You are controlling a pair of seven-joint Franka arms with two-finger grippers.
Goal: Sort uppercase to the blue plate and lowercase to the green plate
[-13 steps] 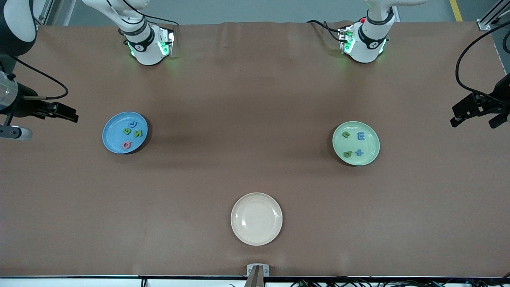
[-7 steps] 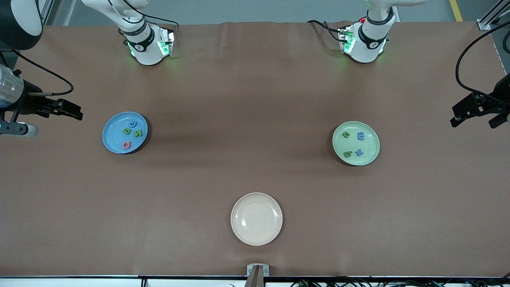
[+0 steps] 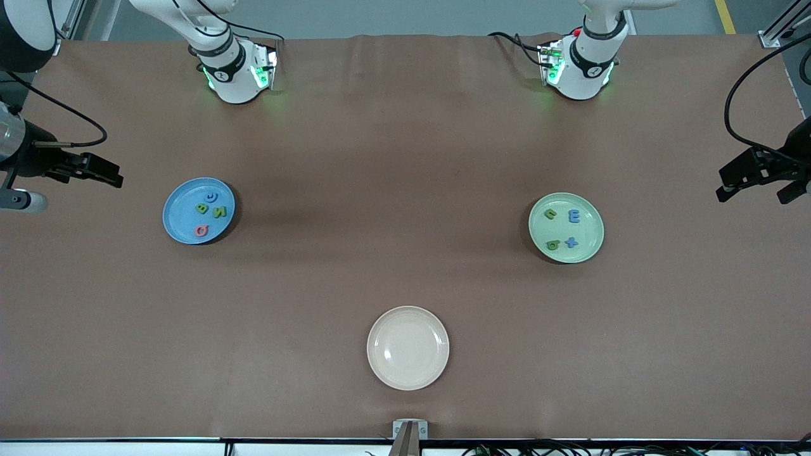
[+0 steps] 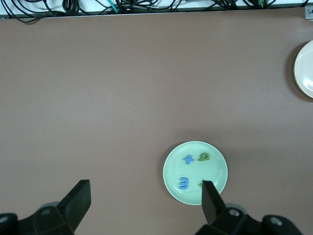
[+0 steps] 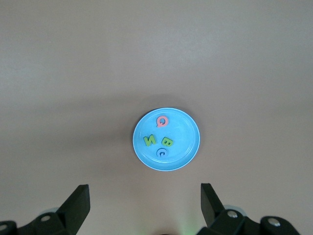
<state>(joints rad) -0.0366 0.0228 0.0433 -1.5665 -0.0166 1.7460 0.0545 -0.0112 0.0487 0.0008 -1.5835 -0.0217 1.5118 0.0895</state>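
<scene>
With the four capital letters (image 3: 208,215) in the blue plate (image 3: 179,221) and the four small pieces (image 3: 563,228) in the green plate (image 3: 588,244), both hands, left hand (image 3: 760,180) and right hand (image 3: 89,172), hang spread wide and empty over the counter (image 3: 405,190) ends, so I reckon only a careless sweep inward could knock a plate.

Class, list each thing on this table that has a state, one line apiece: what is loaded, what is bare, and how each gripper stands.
blue plate: holds four letters, green B, green N, blue ring, red-pink ring with tail.
green plate: holds four pieces, two green, two blue.
cream plate: bare.
left gripper: open, holding nothing, waiting at its arm's end of the table.
right gripper: open, holding nothing, at its arm's end of the table.
</scene>
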